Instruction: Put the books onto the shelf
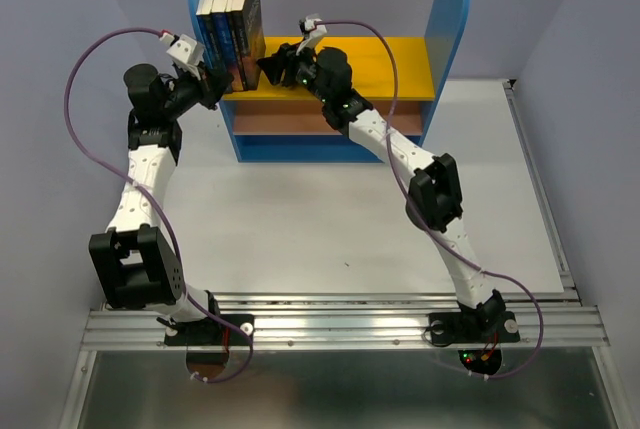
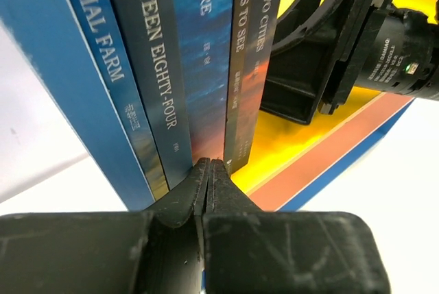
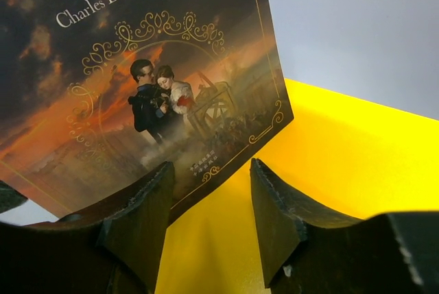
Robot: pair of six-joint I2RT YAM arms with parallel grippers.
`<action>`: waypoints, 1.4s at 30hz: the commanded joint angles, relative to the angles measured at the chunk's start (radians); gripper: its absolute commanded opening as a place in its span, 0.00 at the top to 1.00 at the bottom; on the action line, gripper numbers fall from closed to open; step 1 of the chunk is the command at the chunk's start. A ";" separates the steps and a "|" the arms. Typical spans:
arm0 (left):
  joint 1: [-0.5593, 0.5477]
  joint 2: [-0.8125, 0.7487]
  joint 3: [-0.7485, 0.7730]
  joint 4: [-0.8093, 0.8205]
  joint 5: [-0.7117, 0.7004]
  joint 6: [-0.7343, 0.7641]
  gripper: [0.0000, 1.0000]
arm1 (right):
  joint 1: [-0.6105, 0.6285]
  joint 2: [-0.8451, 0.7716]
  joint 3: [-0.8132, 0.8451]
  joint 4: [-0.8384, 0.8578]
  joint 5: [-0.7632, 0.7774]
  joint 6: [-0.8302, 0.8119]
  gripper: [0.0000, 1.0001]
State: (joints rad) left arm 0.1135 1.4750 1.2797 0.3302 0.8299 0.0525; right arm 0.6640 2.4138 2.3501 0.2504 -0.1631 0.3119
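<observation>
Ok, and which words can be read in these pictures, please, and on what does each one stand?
"NIMAL FARM", start cut off: light blue spine
"NETEEN EIGHTY-FOUR", start cut off: dark blue spine
"EYRE": cloudy blue spine
"DAYS TO SEE": thin dark spine
"TWO CITIES": orange-tinted spine
"Charles Dickens": front cover
Too small to read: small characters lower on the spines, white print on the right arm.

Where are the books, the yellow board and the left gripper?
books [image 1: 236,44]: top view, on the spines.
yellow board [image 1: 400,67]: top view, bare right part.
left gripper [image 2: 208,168]: left wrist view, at its shut fingertips.
</observation>
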 commanded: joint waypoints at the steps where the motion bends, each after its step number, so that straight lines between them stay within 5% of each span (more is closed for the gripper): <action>1: 0.005 -0.090 0.059 0.029 0.020 -0.034 0.83 | 0.055 -0.051 -0.043 -0.071 0.009 0.036 0.43; 6: -0.008 -0.134 0.070 0.026 0.020 -0.089 0.57 | 0.055 -0.084 -0.055 -0.109 0.091 0.046 0.42; 15: -0.034 -0.209 0.090 0.020 -0.002 -0.125 0.32 | 0.055 -0.177 -0.129 -0.148 0.290 0.065 0.35; 17: -0.055 -0.241 0.087 0.017 -0.040 -0.117 0.05 | 0.055 -0.211 -0.162 -0.148 0.332 0.061 0.35; 18: -0.055 -0.242 0.087 0.017 -0.040 -0.117 0.01 | 0.055 -0.222 -0.170 -0.148 0.332 0.059 0.35; 30: -0.149 -0.311 0.099 0.006 -0.178 -0.152 0.01 | 0.055 -0.341 -0.241 -0.281 0.537 0.041 0.27; 34: -0.221 -0.303 0.142 -0.052 -0.236 -0.123 0.01 | 0.055 -0.404 -0.288 -0.309 0.562 0.030 0.00; 42: -0.399 -0.242 0.265 -0.138 -0.391 -0.175 0.01 | 0.055 -0.701 -0.616 -0.353 0.425 0.039 0.00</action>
State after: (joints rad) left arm -0.2310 1.2114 1.4612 0.2054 0.5381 -0.0845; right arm 0.7147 1.8732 1.8568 -0.0933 0.3103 0.3439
